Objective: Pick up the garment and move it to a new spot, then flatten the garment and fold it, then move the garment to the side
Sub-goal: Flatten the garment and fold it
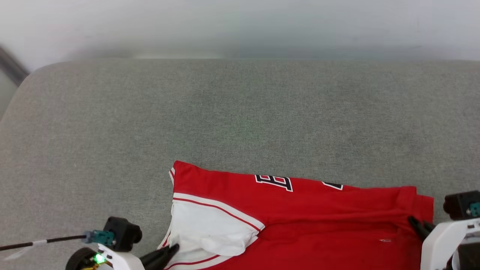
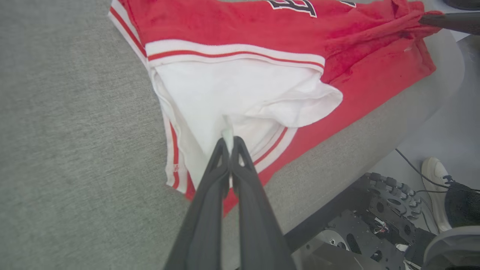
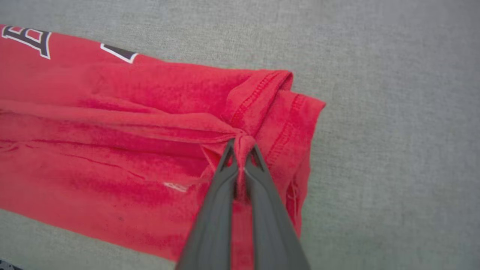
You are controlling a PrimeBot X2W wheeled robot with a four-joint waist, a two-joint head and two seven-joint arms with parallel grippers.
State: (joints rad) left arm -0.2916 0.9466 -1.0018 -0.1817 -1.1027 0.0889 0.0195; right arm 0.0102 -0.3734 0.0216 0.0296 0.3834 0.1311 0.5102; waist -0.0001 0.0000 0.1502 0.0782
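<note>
Occupying most of the head view, a grey cloth-covered desk is seen, and the garment is laid along its near edge, close in front of the robot. The red shirt is gathered into a long band doubled lengthwise, with a white sleeve turned over on top at the robot's left end and the hemmed edge bunched at the right end. The left gripper is set on the white sleeve, its jaws pressed together on a pinch of white cloth; the right gripper is set at the hem, its jaws clamped on a knot of red fabric. From this layout, the flattening and a first lengthwise fold are judged to be done, while a further fold and the shift to the side are judged to be left. Black, white-outlined lettering is cut off by the far fold, so only an E-like shape is made out and no word can be read. A tiny white mark is too small to read.
</note>
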